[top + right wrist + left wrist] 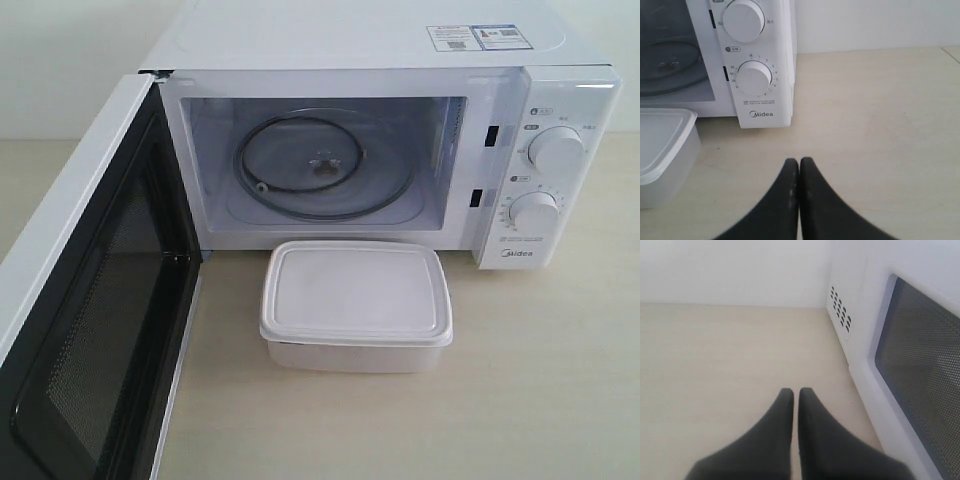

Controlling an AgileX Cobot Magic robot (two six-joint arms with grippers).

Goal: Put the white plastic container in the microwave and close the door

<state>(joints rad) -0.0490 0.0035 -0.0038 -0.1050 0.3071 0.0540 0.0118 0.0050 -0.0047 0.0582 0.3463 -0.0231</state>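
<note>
Fingers (767, 440) of the left gripper (796, 391) are pressed together with only a thin slit between the dark tips, and they hold nothing. They hang over bare tabletop (715, 365) of pale wood. Off to one side in that wrist view stands the door (922, 375), its dark meshed window framed in white, and past it a patch of vent holes (841, 310) in the white side of the microwave (850, 270).

The right gripper (799, 161) is likewise closed tip to tip and empty, above the same pale surface. It is apart from the microwave's control panel, where the Midea logo (761, 114) sits under the lower dial (754, 77) and the upper dial (743, 19). A corner of the white plastic container (662, 155) shows at the edge of that wrist view, clear of the fingers.

In the exterior view the container rests on the table with its lid on, just in front of the microwave's open mouth, near the middle of the opening and outside the cavity. The door is swung wide toward the left, its black mesh inner face turned to the camera. Inside, the glass turntable (325, 165) lies flat on its ring. Two stickers (478, 37) sit on the microwave's top, near the right front.
</note>
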